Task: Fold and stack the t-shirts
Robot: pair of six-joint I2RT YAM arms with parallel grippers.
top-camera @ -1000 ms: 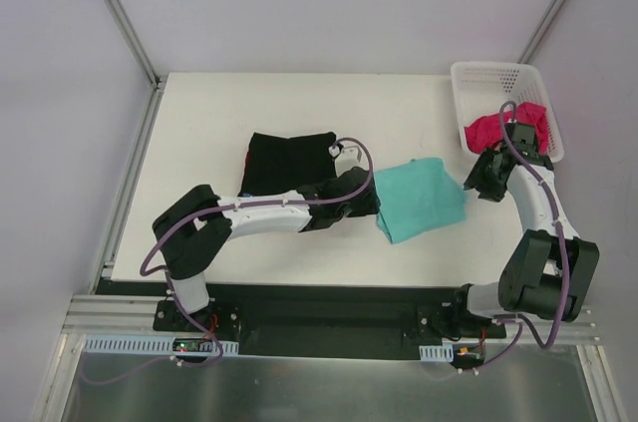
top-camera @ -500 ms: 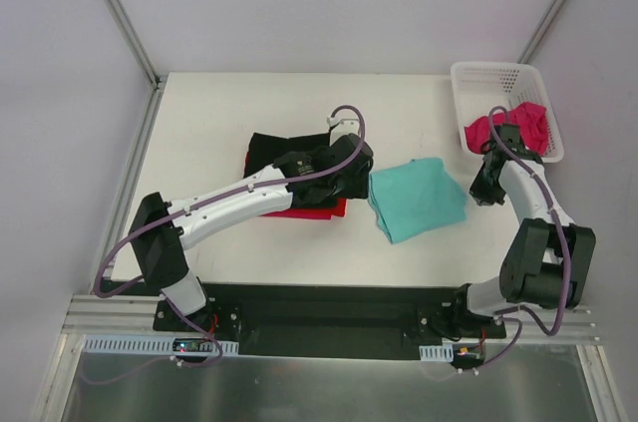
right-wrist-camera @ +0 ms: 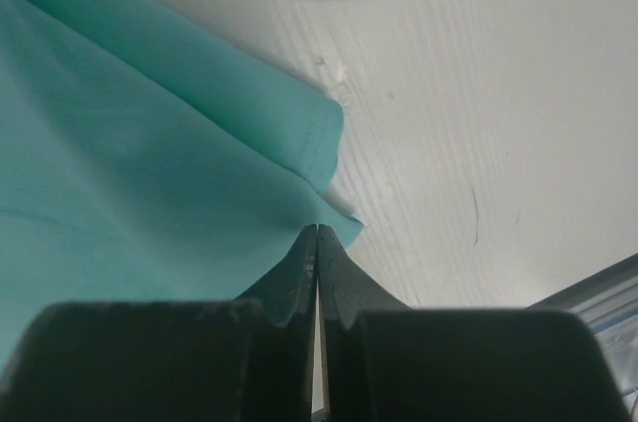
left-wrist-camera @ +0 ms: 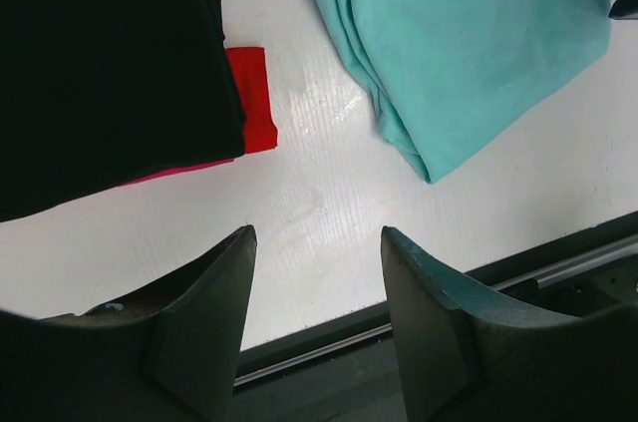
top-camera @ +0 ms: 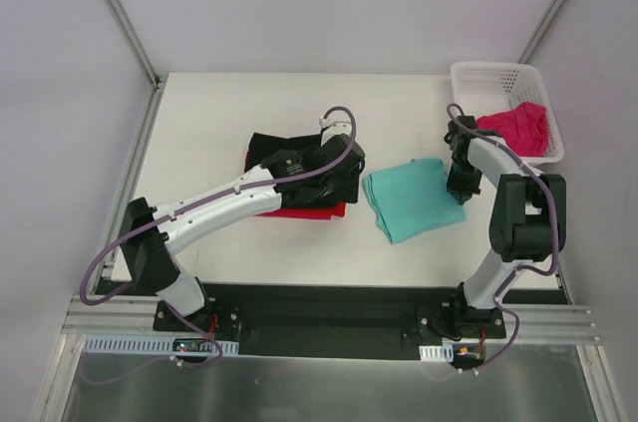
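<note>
Right gripper [right-wrist-camera: 317,232] has its jaws pressed together at the near right corner of the teal t-shirt [top-camera: 414,200]; the tips meet at the hem, but whether any cloth is caught between them I cannot tell. That shirt lies folded into a rough rectangle on the white table [top-camera: 219,113], right of centre, its layered edges showing along the left side. The left gripper [left-wrist-camera: 317,237] hangs spread and holds nothing, above bare table between the teal shirt and the stack. In the stack, the black t-shirt [top-camera: 274,151] lies flat on the red t-shirt [top-camera: 319,211], whose edge sticks out below. A crumpled pink t-shirt [top-camera: 518,128] sits in the basket [top-camera: 488,71] at the far right corner.
</note>
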